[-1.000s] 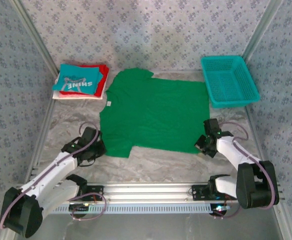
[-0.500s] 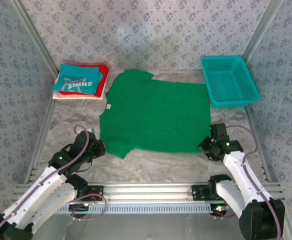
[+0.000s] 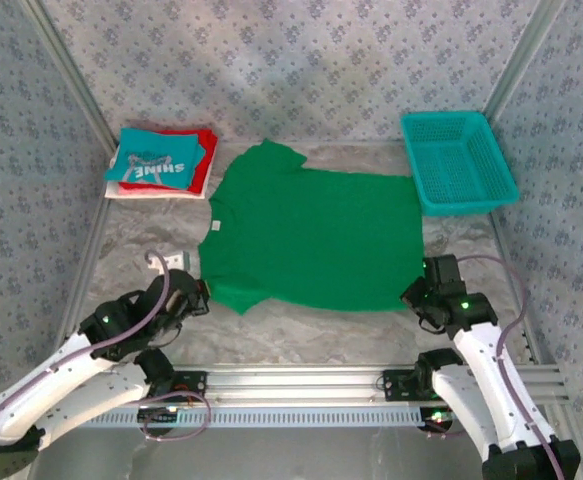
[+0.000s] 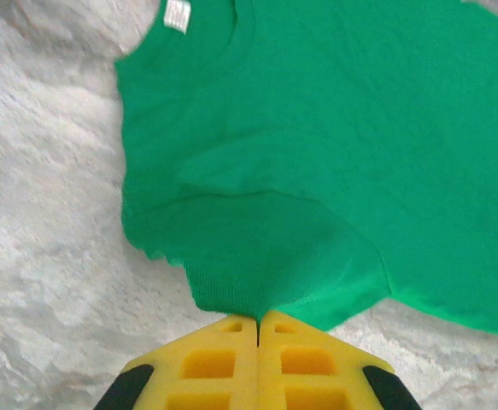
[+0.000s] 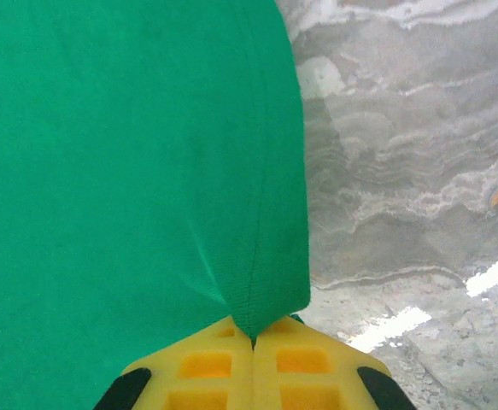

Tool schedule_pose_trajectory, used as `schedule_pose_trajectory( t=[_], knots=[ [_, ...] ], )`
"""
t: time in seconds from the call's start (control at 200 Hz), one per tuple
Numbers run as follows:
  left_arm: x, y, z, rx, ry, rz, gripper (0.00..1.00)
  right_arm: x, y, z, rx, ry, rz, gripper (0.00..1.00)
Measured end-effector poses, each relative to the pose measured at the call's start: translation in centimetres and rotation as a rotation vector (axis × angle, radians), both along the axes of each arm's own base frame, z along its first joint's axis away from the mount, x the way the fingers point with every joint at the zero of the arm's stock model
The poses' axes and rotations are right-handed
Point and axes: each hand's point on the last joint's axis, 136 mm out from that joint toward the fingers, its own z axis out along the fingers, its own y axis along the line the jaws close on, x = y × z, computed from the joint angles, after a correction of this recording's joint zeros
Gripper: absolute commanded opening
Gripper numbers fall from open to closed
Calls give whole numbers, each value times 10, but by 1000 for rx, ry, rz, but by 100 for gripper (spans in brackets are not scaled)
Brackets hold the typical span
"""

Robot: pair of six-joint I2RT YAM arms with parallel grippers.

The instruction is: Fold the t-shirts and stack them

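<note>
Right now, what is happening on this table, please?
Two robot arms are working on a green t-shirt that lies spread out flat on the table, not yet folded. The left gripper is shut on the shirt's near sleeve, and the right gripper is shut on the near corner of its hem. A pile of folded shirts sits at the far left, and a teal basket stands at the far right.

Covered and cropped
Red cloth t-shirt [image 3: 207,150] mostly covered by teal printed t-shirt [image 3: 156,160]; bright green cloth t-shirt [image 4: 334,154] runs past both wrist views' edges.
</note>
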Motion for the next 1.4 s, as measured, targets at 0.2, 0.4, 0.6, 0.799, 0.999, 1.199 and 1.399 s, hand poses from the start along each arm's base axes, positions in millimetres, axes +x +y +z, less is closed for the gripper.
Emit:
schedule_pose_trajectory(
  t=[0.2,0.4,0.6,0.799,0.999,1.199,1.399],
  knots=[
    [36,0,19,76,-29,43,0,29,-3,19,-54,-3,34,0],
    [80,8,8,101,37,65,0,55,-11,7,-94,57,46,0],
    [109,-7,13,131,52,-43,0,74,-20,6,-108,58,33,0],
    [139,-22,16,160,60,-131,0,88,-25,4,-114,52,26,0],
    [161,-30,4,193,86,-184,0,97,-28,1,-120,54,18,0],
    [196,-35,7,215,78,-201,0,117,-35,0,-120,51,-5,0],
    [246,-44,2,271,81,-239,25,153,-37,-3,-119,59,-9,13]
  ],
)
